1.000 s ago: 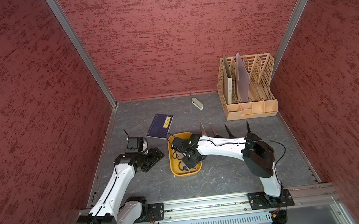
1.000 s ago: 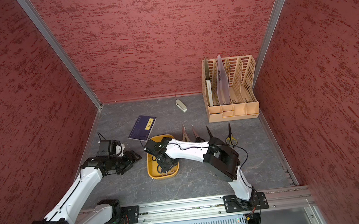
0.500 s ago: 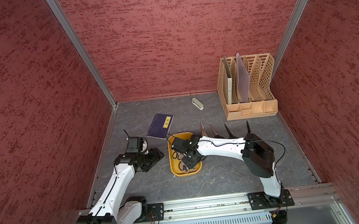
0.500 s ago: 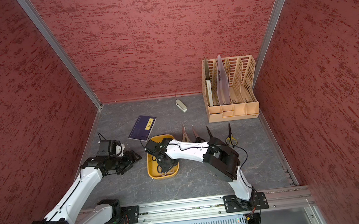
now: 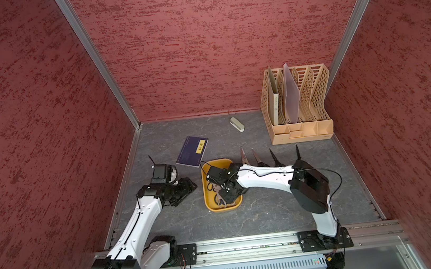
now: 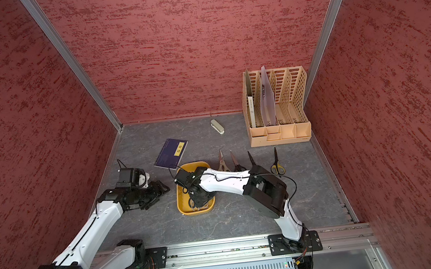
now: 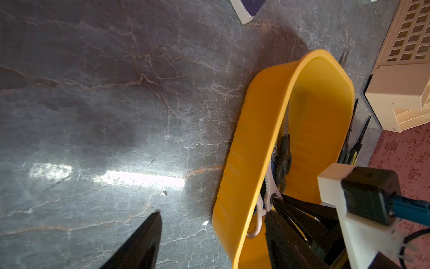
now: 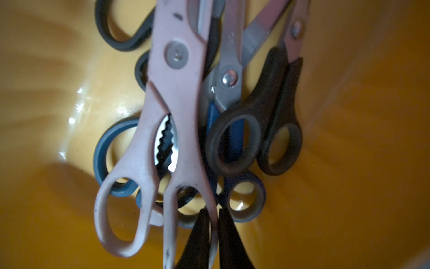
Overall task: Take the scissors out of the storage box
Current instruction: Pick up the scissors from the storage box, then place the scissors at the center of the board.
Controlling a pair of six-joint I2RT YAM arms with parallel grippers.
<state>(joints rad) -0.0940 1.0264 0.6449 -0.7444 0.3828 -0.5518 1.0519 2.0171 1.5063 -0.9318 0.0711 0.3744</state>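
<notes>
Pink-handled shears [image 8: 172,130] are the pair in play, lying on top of the heap in the storage box [image 5: 207,196]. The right gripper [image 8: 212,217] has its jaws squeezed down to a sliver on the rim of one handle loop, with pale plastic pinched between the two black fingertips [image 8: 200,233].

Just past the jaws, under the shears, there's a tangle. A black-handled pair [image 8: 267,130] sits to one side of the grip. A blue-handled pair [image 8: 102,151] pokes out on the other side. A dark-blue loop [image 8: 246,198] lies right beside the fingertips.

The grip sits at the far handle end, so I'd expect the blades to droop as the shears rise. The clean play is a slow, straight pull up away from the heap. The wrist should stay steady until the tips clear the yellow wall, and only then swing sideways. Watch that dark-blue loop, which looks close enough to snag and ride up.

Well away from the jaws, behind the right arm, a row of scissors [image 6: 222,164] lies out on the table [image 5: 259,213]. That leaves the box part emptied.

The left gripper [image 5: 186,189] hangs just outside the box, jaws spread wide with nothing in them. It's well placed to pin the rim if the box lifts. Far beyond are the notebook [image 5: 192,151], stapler [image 5: 237,124] and file organizer [image 5: 298,109].
</notes>
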